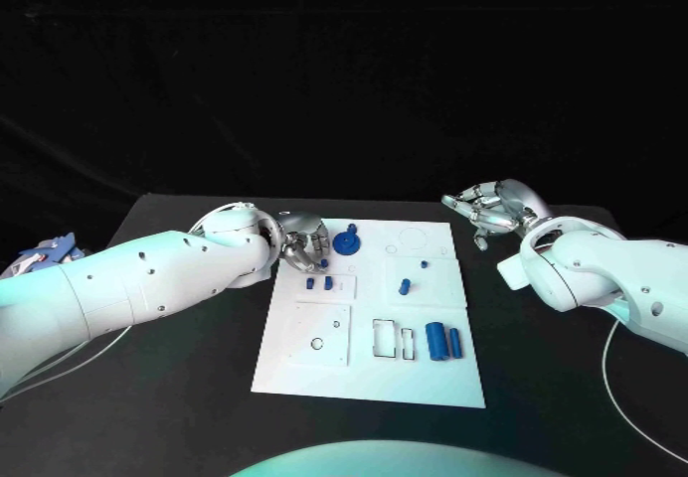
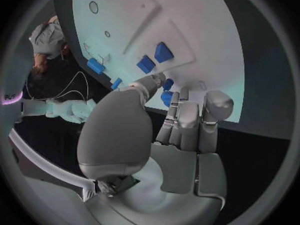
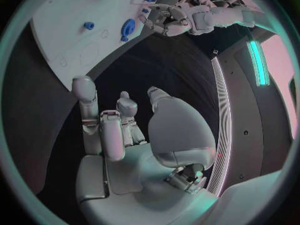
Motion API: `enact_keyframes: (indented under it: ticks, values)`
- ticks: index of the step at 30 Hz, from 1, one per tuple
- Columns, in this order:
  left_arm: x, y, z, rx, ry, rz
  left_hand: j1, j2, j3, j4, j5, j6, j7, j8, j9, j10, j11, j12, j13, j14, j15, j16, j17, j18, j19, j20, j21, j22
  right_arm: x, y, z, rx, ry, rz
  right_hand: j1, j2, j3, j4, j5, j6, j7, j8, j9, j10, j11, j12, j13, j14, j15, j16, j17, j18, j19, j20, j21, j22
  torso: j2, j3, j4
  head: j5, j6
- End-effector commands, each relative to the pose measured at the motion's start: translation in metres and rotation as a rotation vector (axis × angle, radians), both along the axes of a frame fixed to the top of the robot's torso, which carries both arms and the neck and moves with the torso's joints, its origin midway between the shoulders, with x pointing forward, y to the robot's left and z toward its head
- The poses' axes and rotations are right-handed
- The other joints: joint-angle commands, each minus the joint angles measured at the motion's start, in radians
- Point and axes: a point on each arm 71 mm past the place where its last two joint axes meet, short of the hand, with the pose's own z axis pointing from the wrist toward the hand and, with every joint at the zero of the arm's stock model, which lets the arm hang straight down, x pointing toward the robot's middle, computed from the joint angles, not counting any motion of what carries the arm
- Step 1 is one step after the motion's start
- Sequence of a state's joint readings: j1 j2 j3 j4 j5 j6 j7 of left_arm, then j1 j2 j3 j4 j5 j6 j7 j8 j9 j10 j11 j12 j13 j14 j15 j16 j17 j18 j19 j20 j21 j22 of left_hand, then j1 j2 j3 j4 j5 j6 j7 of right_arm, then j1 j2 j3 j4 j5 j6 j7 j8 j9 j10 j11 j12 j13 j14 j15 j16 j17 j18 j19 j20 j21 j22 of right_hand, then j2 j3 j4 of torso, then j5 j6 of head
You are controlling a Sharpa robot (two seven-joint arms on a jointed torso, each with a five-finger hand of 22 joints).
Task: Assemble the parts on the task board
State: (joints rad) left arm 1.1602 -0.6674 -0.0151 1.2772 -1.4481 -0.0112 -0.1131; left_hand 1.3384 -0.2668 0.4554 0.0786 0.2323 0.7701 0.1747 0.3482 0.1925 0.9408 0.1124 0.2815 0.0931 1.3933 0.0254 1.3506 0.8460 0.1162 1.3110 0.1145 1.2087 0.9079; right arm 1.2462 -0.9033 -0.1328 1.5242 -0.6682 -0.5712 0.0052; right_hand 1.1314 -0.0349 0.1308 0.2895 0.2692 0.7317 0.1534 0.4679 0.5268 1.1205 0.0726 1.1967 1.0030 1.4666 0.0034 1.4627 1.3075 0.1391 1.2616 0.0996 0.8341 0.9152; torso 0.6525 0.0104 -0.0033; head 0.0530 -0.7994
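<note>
Left hand [image 1: 301,246] hovers over the far left corner of the task board [image 1: 430,383], its fingers [image 2: 181,117] curled downward toward a small blue part [image 2: 167,91] at their tips; whether that part is actually grasped cannot be told from the pictures. Just beside this hand, toward the board's middle, stands a blue gear-like part [image 1: 346,241]. In the left wrist view, two blue block parts [image 2: 155,58] lie side by side on the white plate beyond the fingertips, and these same blocks appear in the head view immediately on the near side of the hand.

Right hand [image 1: 489,211] is raised off the far right corner of the board, over the black counter [image 1: 172,397], well apart from any part; its fingers [image 3: 106,125] are loosely spread and it grasps nothing.

Toward the board's centre sit a small blue peg [image 1: 424,264] and a short blue cylinder [image 1: 405,287]. Near the board's near right area, two longer blue cylinders [image 1: 443,342] lie parallel, touching or nearly so, just beside a pair of rectangular recesses [image 1: 390,338]. A square panel with a ring-shaped mark [image 1: 315,345] occupies the near left portion of the board.
</note>
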Motion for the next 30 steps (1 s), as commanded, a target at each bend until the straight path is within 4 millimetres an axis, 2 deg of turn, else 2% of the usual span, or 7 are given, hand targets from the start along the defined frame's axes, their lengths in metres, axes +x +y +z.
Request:
enact_keyframes:
  ticks: [1, 6, 8, 10, 13, 15, 30]
  values:
    - [-0.001, 0.003, 0.002, -0.039, 0.013, 0.016, 0.054, 0.041, -0.160, 0.027, 0.007, -0.009, -0.005, -0.007, -0.003, -0.033, 0.005, 0.013, 0.006, -0.006, 0.002, -0.001, -0.009, 0.013, -0.003, 0.001, -0.010, -0.013, 0.001, 0.000, -0.002, -0.028, 0.010, 0.034, 0.058, -0.004, 0.000, -0.012, 0.008, -0.013, 0.003, 0.003, -0.005, -0.078, 0.003, -0.062, -0.081, 0.039, -0.003, -0.014, 0.028, 0.021, -0.025, 0.001, -0.042, -0.030, -0.001, -0.0005, -0.0003, -0.002, 0.001]
    - [-0.001, 0.016, 0.012, -0.261, 0.031, 0.062, 0.116, 0.081, -0.303, 0.097, 0.005, 0.001, 0.004, -0.005, -0.006, -0.058, 0.005, 0.035, 0.006, 0.000, 0.006, 0.006, -0.008, 0.015, -0.006, 0.005, -0.022, -0.035, 0.003, 0.000, -0.004, -0.105, 0.003, 0.109, 0.266, -0.042, 0.141, -0.090, -0.019, 0.001, 0.012, -0.009, -0.036, -0.243, 0.008, -0.330, -0.337, -0.007, 0.000, -0.085, -0.073, 0.044, -0.092, 0.004, -0.188, -0.135, -0.002, -0.0002, 0.0001, -0.007, 0.002]
    - [-0.001, 0.023, 0.018, -0.394, 0.043, 0.078, 0.132, 0.097, -0.301, 0.108, 0.007, 0.011, 0.010, -0.002, -0.006, -0.060, 0.009, 0.040, 0.006, -0.011, 0.008, -0.005, -0.038, 0.022, -0.023, 0.005, -0.048, -0.077, 0.004, 0.001, -0.005, -0.145, -0.006, 0.154, 0.291, -0.075, 0.214, -0.101, -0.032, 0.021, 0.015, -0.027, -0.057, -0.240, 0.012, -0.437, -0.425, -0.006, 0.002, -0.089, -0.078, 0.042, -0.086, 0.005, -0.187, -0.129, -0.001, 0.0008, -0.0010, -0.009, 0.005]
    - [-0.001, 0.033, 0.025, -0.525, 0.045, 0.092, 0.170, 0.108, -0.275, 0.111, 0.006, 0.024, 0.024, -0.003, -0.010, -0.090, 0.024, 0.042, 0.000, -0.098, 0.022, -0.086, -0.231, 0.053, -0.113, 0.017, -0.170, -0.263, 0.003, 0.003, -0.006, -0.195, -0.025, 0.209, 0.300, -0.113, 0.308, -0.128, -0.049, 0.029, 0.028, -0.056, -0.083, -0.218, 0.029, -0.593, -0.556, 0.005, 0.011, -0.077, -0.060, 0.032, -0.057, 0.011, -0.133, -0.076, 0.000, 0.0003, -0.0017, -0.025, 0.009]
    - [-0.002, 0.047, 0.033, -0.675, 0.047, 0.127, 0.177, 0.113, -0.259, 0.117, 0.006, 0.036, 0.024, -0.002, -0.012, -0.073, 0.023, 0.061, 0.003, -0.098, 0.022, -0.082, -0.224, 0.055, -0.115, 0.019, -0.179, -0.271, -0.001, 0.009, -0.008, -0.335, -0.083, 0.317, 0.289, -0.141, 0.370, -0.161, -0.057, 0.051, 0.036, -0.078, -0.109, -0.189, 0.036, -0.717, -0.659, 0.020, 0.020, -0.058, -0.031, 0.024, -0.034, 0.018, -0.072, -0.019, 0.000, -0.0013, 0.0007, -0.047, 0.015]
    - [-0.002, 0.057, 0.036, -0.775, 0.065, 0.164, 0.179, 0.112, -0.229, 0.131, 0.009, 0.047, 0.024, -0.007, -0.017, -0.064, 0.023, 0.078, 0.004, -0.198, 0.023, -0.167, -0.394, 0.070, -0.174, 0.020, -0.259, -0.372, -0.004, 0.014, -0.010, -0.433, -0.123, 0.379, 0.285, -0.150, 0.394, -0.181, -0.061, 0.067, 0.034, -0.086, -0.120, -0.167, 0.037, -0.771, -0.703, 0.029, 0.021, -0.043, -0.010, 0.020, -0.021, 0.019, -0.038, 0.013, -0.002, 0.0001, 0.0010, -0.055, 0.016]
    - [-0.009, 0.081, 0.042, -1.157, 0.168, 0.315, 0.171, 0.061, -0.003, 0.099, 0.008, 0.119, 0.012, -0.001, -0.026, 0.120, 0.000, 0.109, -0.011, -0.320, 0.008, -0.431, -0.529, 0.069, -0.270, 0.007, -0.436, -0.477, -0.017, 0.041, -0.025, -0.802, -0.252, 0.501, 0.236, -0.178, 0.411, -0.213, -0.074, 0.133, 0.013, -0.114, -0.150, -0.123, 0.030, -0.874, -0.794, 0.048, 0.017, -0.015, 0.033, 0.010, 0.001, 0.011, 0.028, 0.079, 0.002, -0.0007, -0.0005, -0.076, 0.019]
